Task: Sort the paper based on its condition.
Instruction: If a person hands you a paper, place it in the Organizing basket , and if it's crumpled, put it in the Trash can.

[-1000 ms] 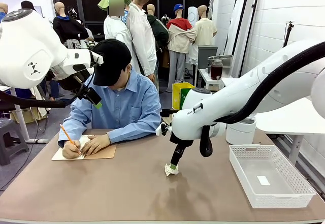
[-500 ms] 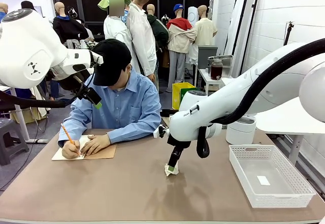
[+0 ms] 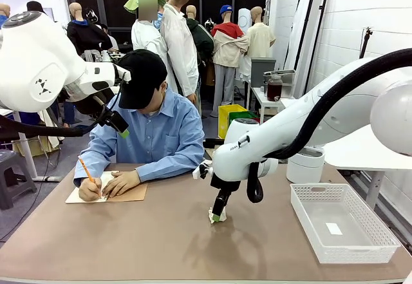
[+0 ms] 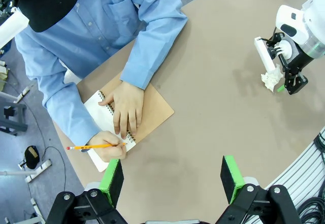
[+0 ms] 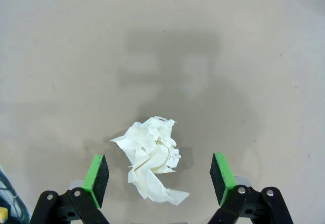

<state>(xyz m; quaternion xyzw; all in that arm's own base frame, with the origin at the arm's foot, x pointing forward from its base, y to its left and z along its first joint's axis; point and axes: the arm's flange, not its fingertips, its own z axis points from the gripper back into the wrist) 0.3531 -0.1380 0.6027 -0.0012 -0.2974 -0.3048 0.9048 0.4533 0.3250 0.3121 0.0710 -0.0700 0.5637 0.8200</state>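
Observation:
A crumpled wad of white paper [image 5: 152, 158] lies on the tan table, near the middle [image 3: 215, 217]. My right gripper [image 5: 159, 177] points down at it, open, with one green pad on each side and a gap to the paper on both. The front view puts that gripper [image 3: 219, 212] right at the wad, and the left wrist view shows it [image 4: 290, 84] beside the paper [image 4: 270, 77]. High at the left my left gripper [image 3: 121, 128] hangs open and holds nothing [image 4: 172, 176].
Across the table a person writes with a pencil in a spiral notebook [image 3: 125, 194] with a tan cover [image 4: 152, 115]. A white mesh basket [image 3: 351, 254] stands at the right, a small white scrap [image 3: 333, 228] in it. Behind it is a white tub [image 3: 306, 166].
My right arm has moved down a little while its gripper stays over the crumpled paper. The left arm has not moved.

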